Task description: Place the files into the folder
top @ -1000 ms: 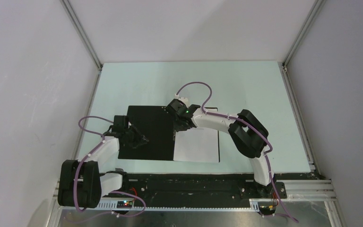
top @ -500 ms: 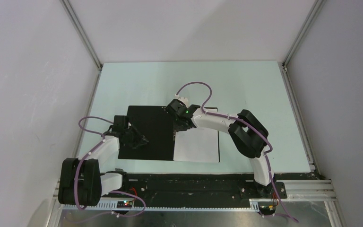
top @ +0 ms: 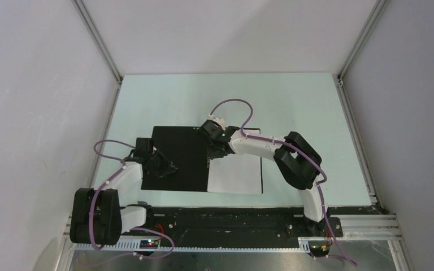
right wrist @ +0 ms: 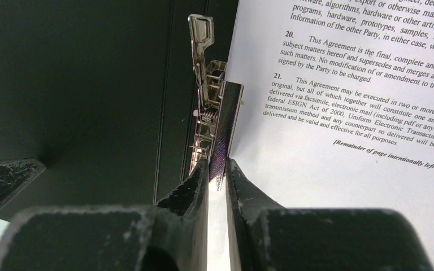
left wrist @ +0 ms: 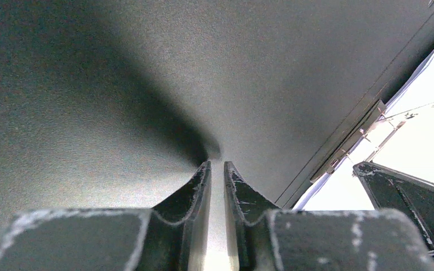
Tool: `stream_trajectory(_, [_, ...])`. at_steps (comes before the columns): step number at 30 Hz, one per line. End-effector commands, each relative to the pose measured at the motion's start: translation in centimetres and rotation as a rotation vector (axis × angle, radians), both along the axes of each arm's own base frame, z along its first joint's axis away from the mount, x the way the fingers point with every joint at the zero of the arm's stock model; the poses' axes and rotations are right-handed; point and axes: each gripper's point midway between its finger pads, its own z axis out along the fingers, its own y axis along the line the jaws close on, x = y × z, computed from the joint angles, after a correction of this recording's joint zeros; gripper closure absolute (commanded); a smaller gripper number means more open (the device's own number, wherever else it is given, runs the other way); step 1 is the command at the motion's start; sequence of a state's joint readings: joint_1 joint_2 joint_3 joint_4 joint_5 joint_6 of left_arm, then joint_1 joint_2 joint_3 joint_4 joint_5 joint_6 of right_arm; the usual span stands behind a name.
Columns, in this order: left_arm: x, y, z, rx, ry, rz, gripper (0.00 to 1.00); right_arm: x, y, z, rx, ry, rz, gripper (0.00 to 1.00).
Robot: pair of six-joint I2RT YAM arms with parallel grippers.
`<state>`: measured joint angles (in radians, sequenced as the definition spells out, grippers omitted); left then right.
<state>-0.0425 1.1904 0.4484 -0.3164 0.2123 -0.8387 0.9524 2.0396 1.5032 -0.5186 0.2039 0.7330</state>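
The folder (top: 181,155) lies open and flat on the table, black inside up. A white printed sheet of the files (top: 234,175) rests on its right half; I cannot tell whether another lies under it. My left gripper (top: 169,168) is shut, and its tips (left wrist: 216,164) press down on the bare left half (left wrist: 147,84). My right gripper (top: 215,153) stands at the spine, shut on the lifted dark bar of the metal clip (right wrist: 203,68). That bar sits between its fingertips (right wrist: 217,165), along the left edge of the printed sheet (right wrist: 344,113).
The folder lies near the front-left of the pale green table (top: 294,107), with white walls on three sides. The left wrist view shows the clip (left wrist: 350,144) and one right finger (left wrist: 407,197). One left finger (right wrist: 3,180) shows in the right wrist view.
The right wrist has shifted very slightly toward the near side at the clip. The left arm, the folder and the sheet have not visibly moved.
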Motion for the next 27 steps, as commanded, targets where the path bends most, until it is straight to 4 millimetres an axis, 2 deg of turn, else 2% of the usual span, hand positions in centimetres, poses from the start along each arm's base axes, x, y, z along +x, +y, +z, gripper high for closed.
stream_trajectory(1, [0.5,0.8,-0.1,0.023,-0.005,0.040,0.81,-0.8,0.6,1.9,0.037,-0.007,0.019,0.96])
stream_trajectory(8, [0.6,0.8,-0.1,0.021,-0.001,0.042,0.81,-1.2,0.2,0.7,0.027,0.002,0.013,0.97])
stream_trajectory(13, [0.6,0.8,-0.1,0.022,0.002,0.042,0.81,-1.1,0.1,0.6,0.044,-0.013,0.007,0.95])
stream_trajectory(18, [0.7,0.8,-0.1,0.021,0.003,0.042,0.81,-1.2,0.2,0.4,0.056,-0.019,0.012,0.83])
stream_trajectory(27, [0.9,0.8,0.0,0.020,0.002,0.044,0.81,-1.0,0.3,0.4,0.069,-0.026,0.013,0.79])
